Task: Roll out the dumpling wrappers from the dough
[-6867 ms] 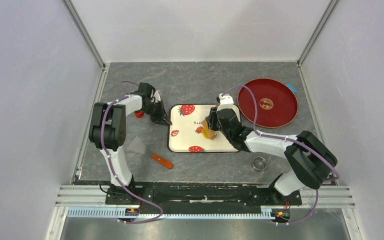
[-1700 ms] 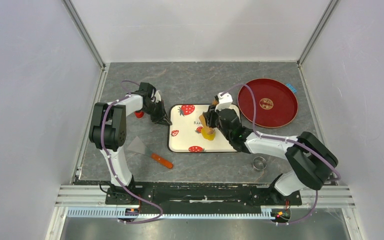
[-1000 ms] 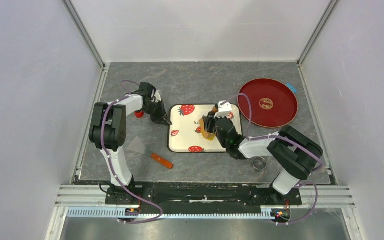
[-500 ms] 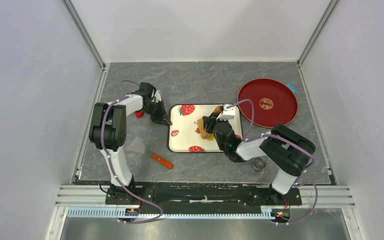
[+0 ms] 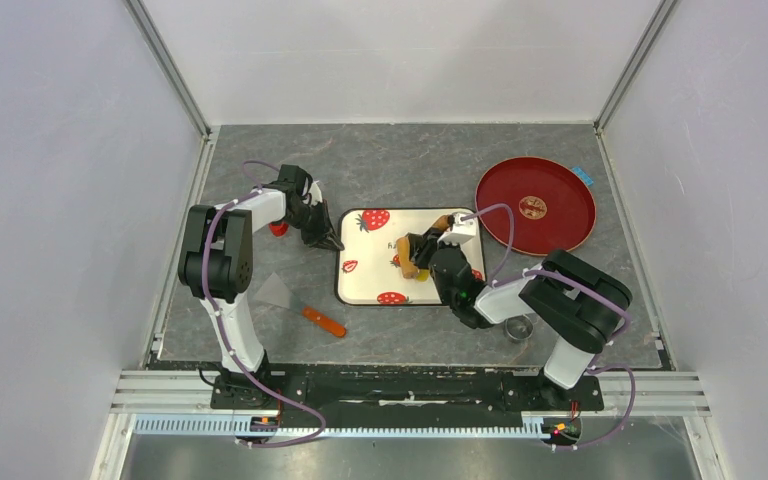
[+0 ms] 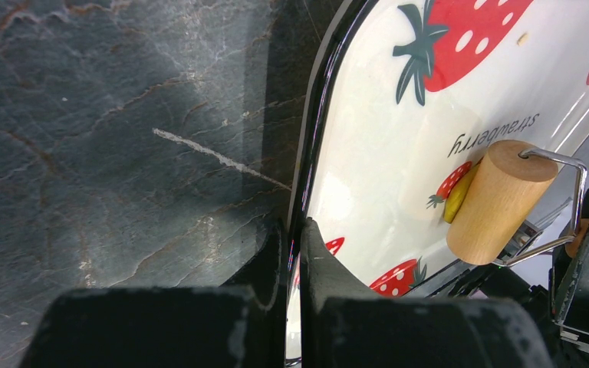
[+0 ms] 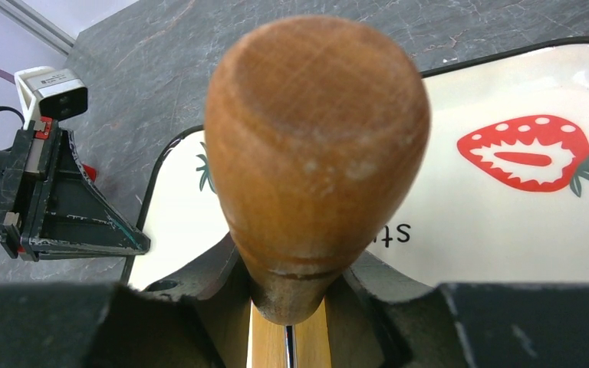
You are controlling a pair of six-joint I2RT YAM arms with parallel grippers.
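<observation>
From above, the dough [image 5: 423, 273] lies right of centre on the tray [image 5: 365, 275], under the roller [image 5: 407, 257]. Left wrist view: the left gripper [image 6: 295, 230] is clenched on the tray's left rim. Right wrist view: the right gripper [image 7: 295, 307] grasps the roller's handle. The dough looks light, soft and probably tacky, best peeled up by an edge.
</observation>
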